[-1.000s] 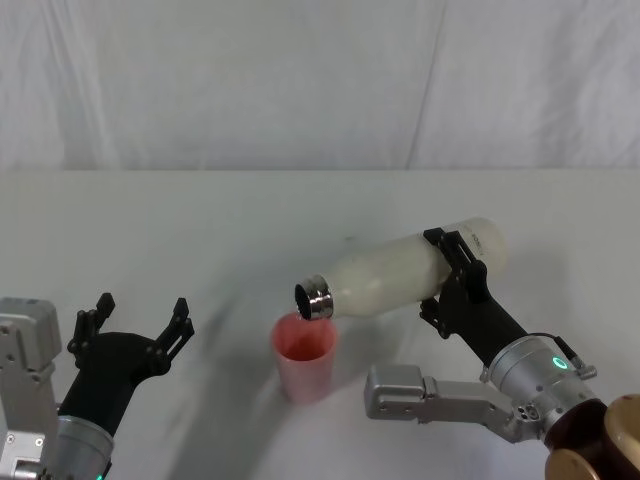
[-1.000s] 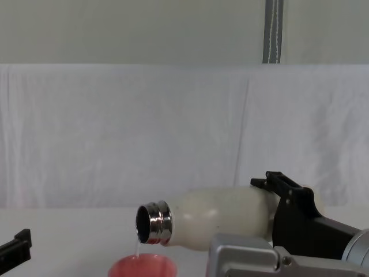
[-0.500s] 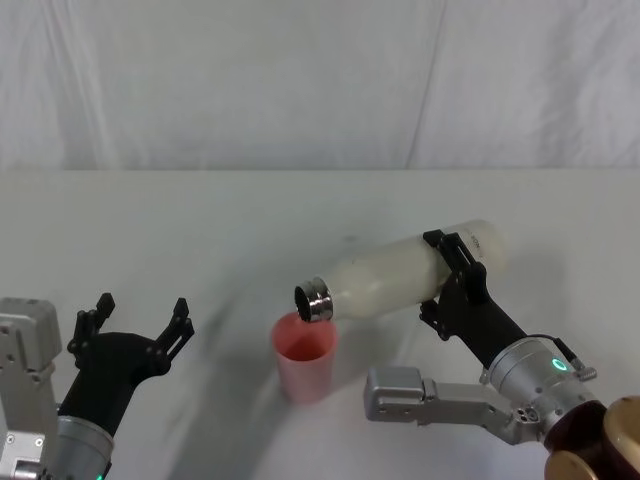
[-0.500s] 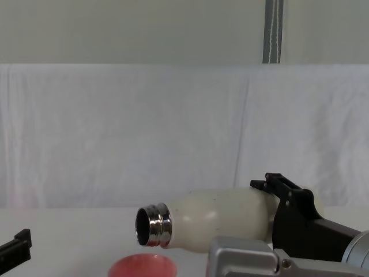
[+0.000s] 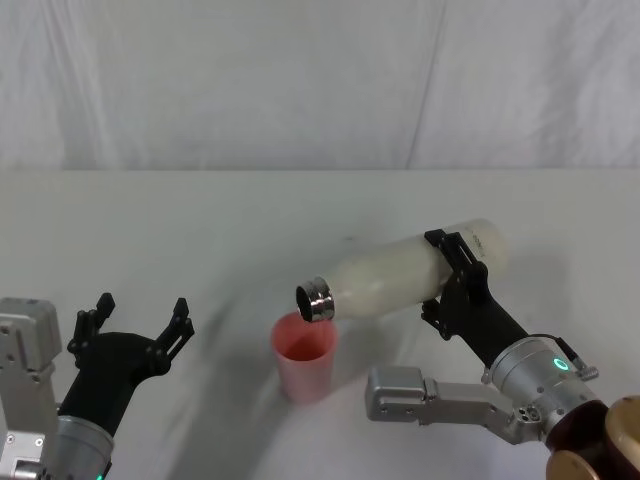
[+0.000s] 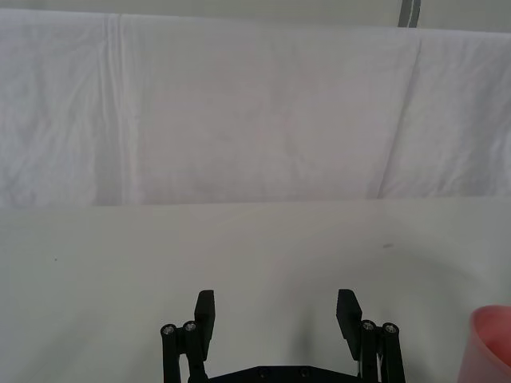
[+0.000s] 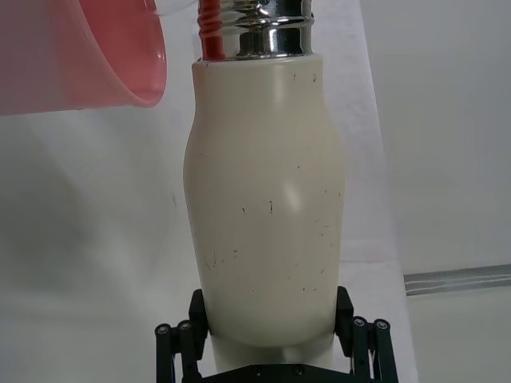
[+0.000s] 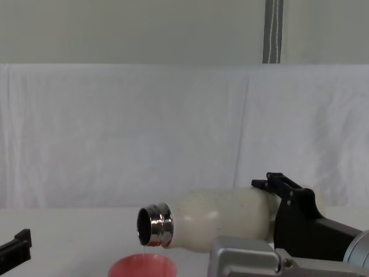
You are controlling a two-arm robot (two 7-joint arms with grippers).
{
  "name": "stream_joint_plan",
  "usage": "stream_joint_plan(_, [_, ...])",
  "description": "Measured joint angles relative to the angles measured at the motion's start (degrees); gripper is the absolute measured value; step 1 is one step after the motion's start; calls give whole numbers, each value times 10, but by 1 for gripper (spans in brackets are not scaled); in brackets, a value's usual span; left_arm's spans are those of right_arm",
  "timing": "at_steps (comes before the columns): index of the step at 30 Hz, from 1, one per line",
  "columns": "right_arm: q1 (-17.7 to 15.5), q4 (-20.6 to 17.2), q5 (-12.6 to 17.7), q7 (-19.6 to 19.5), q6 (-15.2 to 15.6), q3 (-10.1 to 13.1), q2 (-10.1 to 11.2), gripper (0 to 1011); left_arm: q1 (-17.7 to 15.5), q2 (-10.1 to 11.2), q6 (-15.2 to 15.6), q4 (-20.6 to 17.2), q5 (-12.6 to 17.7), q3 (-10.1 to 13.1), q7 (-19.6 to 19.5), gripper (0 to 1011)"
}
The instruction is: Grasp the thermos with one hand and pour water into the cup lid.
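Over on the left, the left gripper (image 5: 132,322) idles open and empty, while the thermos (image 5: 400,275) lies near level, steel mouth just above the cup lid (image 5: 305,356), its base end clamped in the right gripper (image 5: 446,272).

I see the thermos (image 5: 405,275) held nearly horizontal above the table, cream-white matte body, shiny threaded steel neck (image 8: 154,226) tipped slightly down, mouth open, no cap. My right gripper (image 5: 452,277) clamps it near the base end, one finger on each side of the body. The cup lid (image 5: 305,355), small, pink-red, smooth rim, stands upright on the table with the thermos mouth right over its rim. A thin dribble hangs from the neck's lower lip toward the cup.
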Motion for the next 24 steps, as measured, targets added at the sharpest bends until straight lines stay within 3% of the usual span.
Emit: stream_joint_plan(24, [0,2,-3,0,0,-2,2,950,0,0,0,0,0,0,0,1001])
